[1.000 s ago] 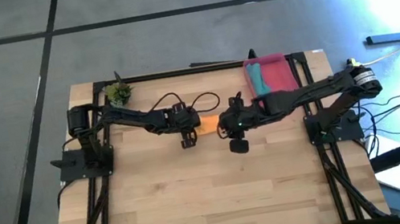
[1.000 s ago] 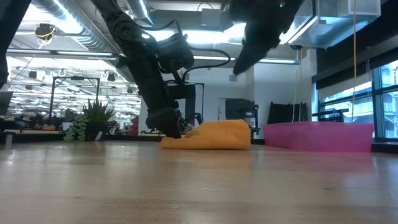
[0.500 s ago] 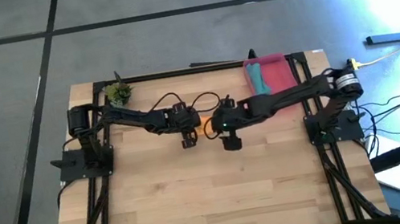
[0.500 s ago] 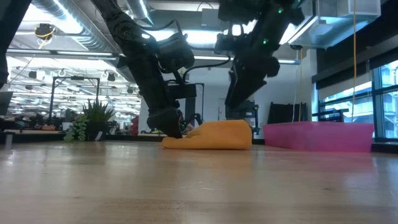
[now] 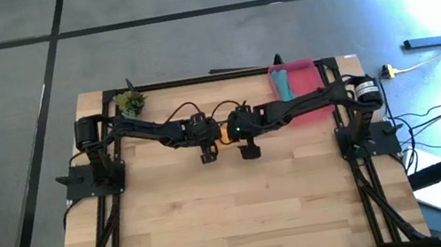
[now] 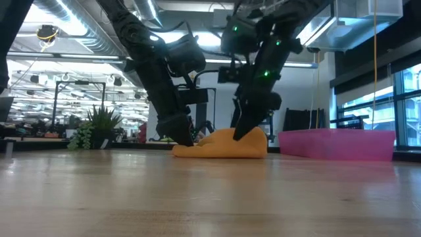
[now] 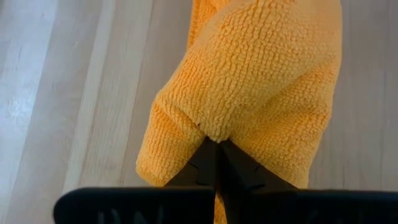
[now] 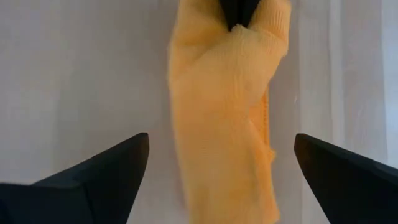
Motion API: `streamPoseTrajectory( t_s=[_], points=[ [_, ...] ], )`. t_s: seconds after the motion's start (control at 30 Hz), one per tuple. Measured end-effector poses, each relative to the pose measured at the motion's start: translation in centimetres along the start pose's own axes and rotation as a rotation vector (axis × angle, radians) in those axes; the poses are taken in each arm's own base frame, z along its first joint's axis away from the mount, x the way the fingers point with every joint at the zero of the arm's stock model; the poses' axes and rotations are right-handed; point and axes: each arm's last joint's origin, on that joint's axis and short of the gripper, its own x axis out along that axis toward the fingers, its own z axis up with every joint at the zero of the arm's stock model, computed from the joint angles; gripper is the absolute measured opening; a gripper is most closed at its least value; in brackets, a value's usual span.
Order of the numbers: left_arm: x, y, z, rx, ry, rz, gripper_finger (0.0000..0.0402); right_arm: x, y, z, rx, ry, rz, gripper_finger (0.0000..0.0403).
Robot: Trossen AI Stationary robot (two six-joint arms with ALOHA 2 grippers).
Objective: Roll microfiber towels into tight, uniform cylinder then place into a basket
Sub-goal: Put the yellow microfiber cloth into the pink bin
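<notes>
Orange towel (image 6: 223, 145), rolled, centre frame on tabletop (image 5: 237, 219); left tool (image 7: 216, 149) clenched on one end, right tool (image 8: 217, 174) spread wide over the other. Step: pickup. Next: right closes, both carry to basket (image 5: 308, 82), upper right.

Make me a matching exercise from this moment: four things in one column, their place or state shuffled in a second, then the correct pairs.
Things
1. left end effector
2. right end effector
3. teal towel
4. plant

Places or states
A. lying in the pink basket
B. open, straddling the orange towel
C. standing at the table's far left corner
D. shut, pinching one end of the orange towel

Pairs: 1-D, 2-B, 3-A, 4-C
</notes>
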Motion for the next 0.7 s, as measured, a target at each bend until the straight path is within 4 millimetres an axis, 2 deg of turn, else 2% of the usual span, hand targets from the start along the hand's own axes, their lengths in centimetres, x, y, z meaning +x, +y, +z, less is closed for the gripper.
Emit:
streamPoseTrajectory(
  t_s=[0.13, 0.5, 0.7],
  points=[
    [0.0, 0.0, 0.0, -0.001, -0.003, 0.0, 0.0, 1.4, -0.8, -0.2, -0.037, 0.002, -0.007, 0.0399],
    [0.0, 0.0, 0.1, -0.001, -0.006, 0.001, 0.0, 4.6, -2.9, -1.2, 0.012, 0.007, 0.078, 0.0399],
    [0.0, 0.0, 0.1, -0.002, -0.009, 0.002, 0.0, 5.6, -3.4, -1.6, 0.028, 0.001, 0.15, 0.0399]
  ],
)
